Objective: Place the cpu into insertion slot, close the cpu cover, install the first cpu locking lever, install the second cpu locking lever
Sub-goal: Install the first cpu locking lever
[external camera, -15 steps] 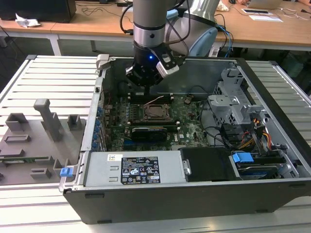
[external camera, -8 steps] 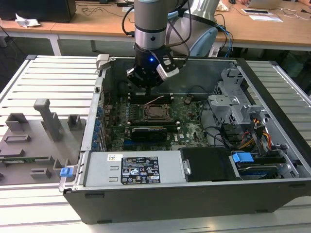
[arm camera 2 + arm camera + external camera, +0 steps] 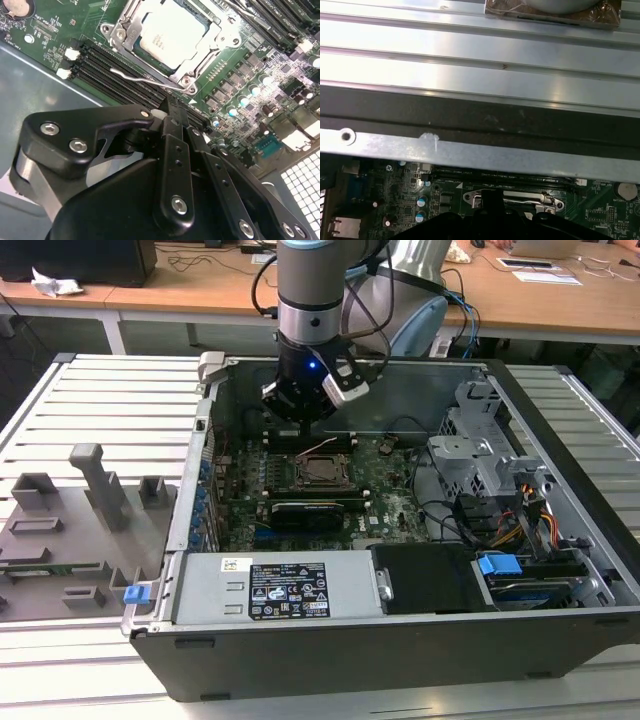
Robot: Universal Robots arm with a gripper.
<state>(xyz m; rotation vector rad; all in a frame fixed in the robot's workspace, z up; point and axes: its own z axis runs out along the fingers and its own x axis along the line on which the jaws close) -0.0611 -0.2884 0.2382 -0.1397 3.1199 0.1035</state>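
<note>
Exterior view: the arm reaches down into an open computer case [image 3: 350,640] that lies on a slatted metal table [image 3: 110,400]. The gripper [image 3: 302,418] hangs low over the green board, just beyond the insertion slot [image 3: 346,472]. The cpu [image 3: 321,471] sits in that slot. A grey tray [image 3: 60,530] of holders lies outside the case, on the exterior view's left.

Second wrist view: the cpu [image 3: 170,35] lies flat in the socket, and the cpu cover [image 3: 202,52] is down around it — its square opening frames the metal top. A thin wire lever [image 3: 145,79] sticks up at a slant from the socket's corner, out over the long black memory slots [image 3: 107,67]. The gripper [image 3: 172,109] has its fingers drawn together with nothing between them, the tips above the memory slots and just beside the lever.

First wrist view: the gripper [image 3: 489,196] shows as a broad dark mass in front of the socket's edge, with the case wall [image 3: 470,150] beyond.
</note>
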